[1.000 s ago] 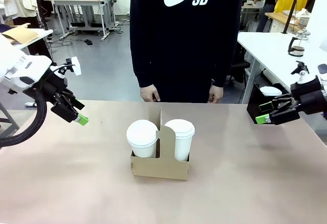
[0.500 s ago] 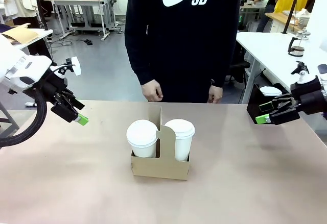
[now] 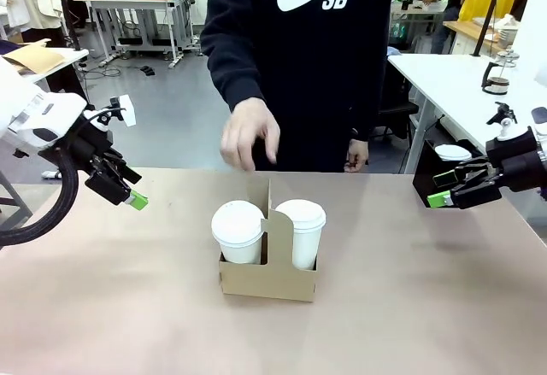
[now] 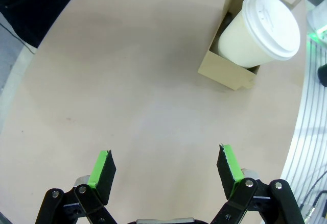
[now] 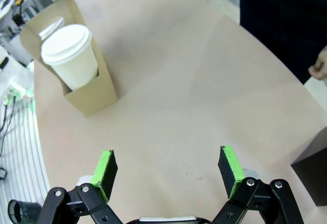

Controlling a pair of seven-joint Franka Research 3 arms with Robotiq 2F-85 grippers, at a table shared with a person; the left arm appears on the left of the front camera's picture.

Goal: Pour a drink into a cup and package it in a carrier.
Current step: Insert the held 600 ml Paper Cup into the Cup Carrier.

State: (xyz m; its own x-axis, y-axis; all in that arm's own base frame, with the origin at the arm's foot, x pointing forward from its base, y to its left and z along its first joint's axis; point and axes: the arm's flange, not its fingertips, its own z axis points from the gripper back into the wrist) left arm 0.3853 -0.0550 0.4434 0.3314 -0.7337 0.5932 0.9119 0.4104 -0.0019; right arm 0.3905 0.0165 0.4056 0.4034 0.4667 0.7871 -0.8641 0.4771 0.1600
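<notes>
Brown carrier (image 3: pixel 268 264) mid-counter (image 3: pixel 427 307) holding two lidded white cups (image 3: pixel 238 231), left claw (image 3: pixel 128 189) and right claw (image 3: pixel 446 188) both spread wide and empty, well apart at either side, person's hand (image 3: pixel 249 133) above carrier.

Carrier (image 3: pixel 267 279) on tan table (image 3: pixel 128 307)

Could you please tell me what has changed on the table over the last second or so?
The person's hand has risen from beside the body and come forward over the far edge of the table, above the carrier; it touches nothing yet. Nothing was taken hold of or let go. The two lidded cups sit in the carrier as before, and the left hand and right hand stay open and apart at the table's sides.
</notes>
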